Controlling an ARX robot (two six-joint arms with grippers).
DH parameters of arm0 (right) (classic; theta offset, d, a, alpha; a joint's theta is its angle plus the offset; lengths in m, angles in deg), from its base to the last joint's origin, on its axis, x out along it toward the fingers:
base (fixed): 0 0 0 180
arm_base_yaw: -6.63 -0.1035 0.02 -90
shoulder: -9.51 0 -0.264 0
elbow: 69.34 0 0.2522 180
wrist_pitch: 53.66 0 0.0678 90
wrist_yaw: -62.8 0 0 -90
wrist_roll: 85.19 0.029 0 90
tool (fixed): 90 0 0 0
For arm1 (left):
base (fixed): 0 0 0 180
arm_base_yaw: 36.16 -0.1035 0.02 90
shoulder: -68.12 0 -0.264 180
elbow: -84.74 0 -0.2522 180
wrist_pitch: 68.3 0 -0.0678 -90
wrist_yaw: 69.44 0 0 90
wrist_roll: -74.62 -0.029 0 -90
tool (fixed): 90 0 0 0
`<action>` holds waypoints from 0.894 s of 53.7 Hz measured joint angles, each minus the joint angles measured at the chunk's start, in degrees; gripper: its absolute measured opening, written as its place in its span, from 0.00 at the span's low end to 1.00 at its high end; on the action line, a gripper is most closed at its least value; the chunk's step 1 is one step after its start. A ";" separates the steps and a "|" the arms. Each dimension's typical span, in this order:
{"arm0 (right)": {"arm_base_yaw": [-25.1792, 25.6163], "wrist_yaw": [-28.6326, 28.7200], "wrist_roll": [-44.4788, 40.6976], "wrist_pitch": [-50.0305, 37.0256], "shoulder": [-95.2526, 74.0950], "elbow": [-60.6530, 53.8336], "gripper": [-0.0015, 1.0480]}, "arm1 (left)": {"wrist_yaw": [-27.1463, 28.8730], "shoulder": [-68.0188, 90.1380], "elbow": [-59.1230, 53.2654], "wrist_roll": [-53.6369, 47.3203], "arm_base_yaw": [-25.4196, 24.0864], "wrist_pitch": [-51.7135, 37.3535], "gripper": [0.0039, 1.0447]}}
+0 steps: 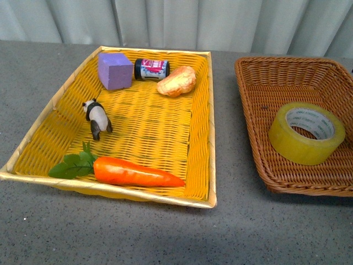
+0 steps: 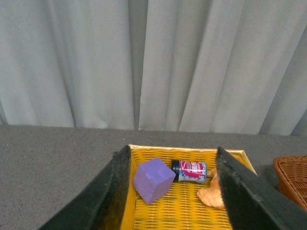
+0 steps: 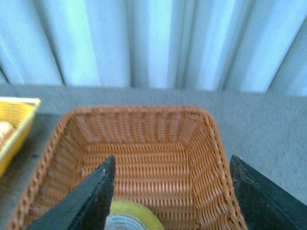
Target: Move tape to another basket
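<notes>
The tape (image 1: 306, 132), a wide yellowish roll with a white printed core, lies in the dark brown wicker basket (image 1: 259, 88) at the right of the front view. Neither arm shows in the front view. In the right wrist view my right gripper (image 3: 170, 191) is open above the brown basket (image 3: 144, 134), and the top of the tape (image 3: 132, 215) shows near one of its fingers. In the left wrist view my left gripper (image 2: 170, 191) is open and empty above the far end of the yellow basket (image 2: 187, 211).
The yellow woven basket (image 1: 201, 110) holds a purple cube (image 1: 115, 70), a small can (image 1: 151, 69), a bread-like piece (image 1: 176, 81), a panda figure (image 1: 97, 118) and a carrot (image 1: 135, 172). Grey table, curtain behind.
</notes>
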 joint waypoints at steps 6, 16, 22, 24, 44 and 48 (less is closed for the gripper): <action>-0.31 -0.02 0.17 -7.82 5.46 -5.57 0.47 | -1.29 -3.67 -5.60 -0.37 -1.33 -1.46 0.32; -0.46 0.00 0.20 -6.27 15.45 -14.23 0.12 | -3.13 -11.08 -14.29 -0.74 -3.72 -2.49 0.04; -0.46 -0.04 0.37 -1.60 22.47 -16.96 0.01 | -4.20 -14.53 -17.59 -0.79 -4.39 -2.40 0.04; -0.46 -0.04 0.42 -0.81 25.46 -18.32 0.01 | -4.63 -16.37 -19.06 -0.79 -4.74 -2.08 0.04; -0.46 0.00 0.50 7.87 41.57 -25.99 0.01 | -9.01 -29.44 -26.29 -0.83 -9.33 3.87 0.04; -0.46 -0.02 0.55 10.19 44.78 -26.93 0.01 | -8.98 -32.37 -27.34 -0.83 -9.33 5.81 0.04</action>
